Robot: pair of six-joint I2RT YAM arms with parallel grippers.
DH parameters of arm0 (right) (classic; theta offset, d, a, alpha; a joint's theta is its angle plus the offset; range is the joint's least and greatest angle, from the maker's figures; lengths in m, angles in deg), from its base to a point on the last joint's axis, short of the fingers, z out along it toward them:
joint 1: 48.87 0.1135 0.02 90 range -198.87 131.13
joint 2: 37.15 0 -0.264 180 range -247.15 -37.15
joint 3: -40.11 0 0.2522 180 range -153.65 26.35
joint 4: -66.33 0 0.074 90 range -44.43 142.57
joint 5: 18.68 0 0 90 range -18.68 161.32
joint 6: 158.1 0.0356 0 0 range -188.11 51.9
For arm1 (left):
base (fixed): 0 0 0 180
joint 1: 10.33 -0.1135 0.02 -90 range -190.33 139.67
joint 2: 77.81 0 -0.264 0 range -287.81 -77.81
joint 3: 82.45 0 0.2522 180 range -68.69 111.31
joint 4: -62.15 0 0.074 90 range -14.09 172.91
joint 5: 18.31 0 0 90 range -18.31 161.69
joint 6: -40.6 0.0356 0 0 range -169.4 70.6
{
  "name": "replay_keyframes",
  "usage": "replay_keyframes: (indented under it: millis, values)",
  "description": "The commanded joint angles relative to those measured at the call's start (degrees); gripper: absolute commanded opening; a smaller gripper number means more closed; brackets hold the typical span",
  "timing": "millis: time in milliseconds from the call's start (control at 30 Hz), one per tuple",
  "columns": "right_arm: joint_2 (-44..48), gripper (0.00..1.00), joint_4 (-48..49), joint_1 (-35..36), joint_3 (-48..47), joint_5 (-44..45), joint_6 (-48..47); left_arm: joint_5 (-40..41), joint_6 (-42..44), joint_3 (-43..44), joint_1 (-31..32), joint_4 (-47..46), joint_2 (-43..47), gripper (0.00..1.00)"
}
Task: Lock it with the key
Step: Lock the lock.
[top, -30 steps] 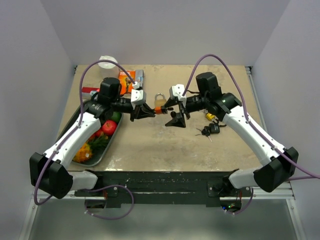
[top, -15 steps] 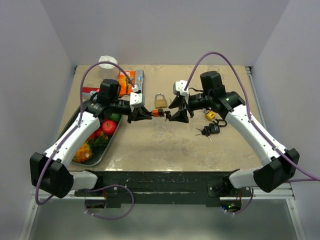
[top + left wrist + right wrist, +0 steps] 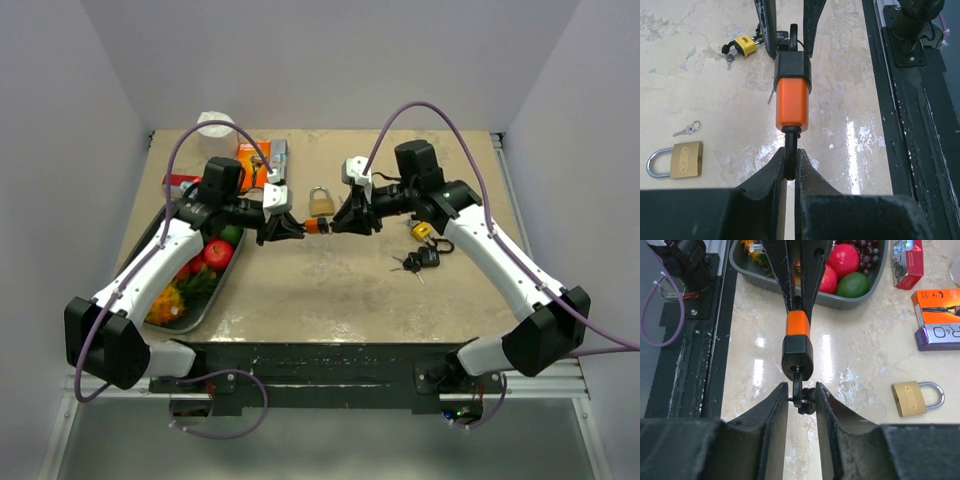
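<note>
An orange padlock [image 3: 315,227] with a black base hangs in the air above the table's middle. My left gripper [image 3: 789,155] is shut on its black shackle [image 3: 789,160]. In the left wrist view the padlock [image 3: 791,102] points away from the fingers. A black key [image 3: 798,390] sticks out of the keyhole in the padlock's base [image 3: 798,357], with a second key on its ring beside it. My right gripper [image 3: 801,387] brackets these keys. Its jaws stand narrow, a small gap showing on the left side. From above, the right gripper [image 3: 338,225] faces the left gripper [image 3: 297,229].
A brass padlock [image 3: 320,203] lies behind the grippers, a small silver key [image 3: 687,130] near it. A yellow padlock [image 3: 421,232] and black keys [image 3: 418,260] lie to the right. The fruit tray [image 3: 205,300] and boxes [image 3: 252,160] fill the left.
My right gripper's jaws have narrowed around the key. The left gripper has kept its hold on the shackle.
</note>
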Motion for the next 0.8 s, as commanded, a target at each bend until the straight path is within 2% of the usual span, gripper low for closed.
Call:
replay_keyframes:
  millis: [0, 33, 167, 367, 633, 700, 767]
  values:
    - [-0.30, 0.26, 1.66, 0.91, -1.35, 0.01, 0.83, -2.27, 2.28, 3.32, -0.10, -1.42, -0.17, 0.00]
    - [-0.31, 0.23, 1.48, 0.99, -1.35, 0.27, 0.74, -2.35, 2.55, 3.59, -0.10, -1.33, -0.35, 0.00]
    - [-0.57, 0.00, 1.57, 1.08, -1.70, 0.45, 0.74, -2.18, 3.86, 3.50, -0.10, 0.68, -0.52, 0.00]
    - [-0.48, 0.00, 0.69, 0.12, -1.70, 1.15, 2.23, -1.12, 8.08, 1.05, -3.86, 4.11, -1.14, 0.00]
    - [-1.36, 0.00, 1.21, -3.22, -1.35, 0.37, 4.34, -0.33, 23.44, -1.15, -12.22, 17.46, -4.39, 0.00]
    - [-2.41, 0.00, 3.57, -3.22, -0.91, 0.71, 5.74, 0.37, 24.87, -1.68, -14.76, 18.44, -4.65, 0.00]
    - [-3.64, 0.00, 8.05, -3.14, 1.18, 1.68, 11.61, 0.55, 25.22, -2.21, -17.48, 18.97, -4.48, 0.00]
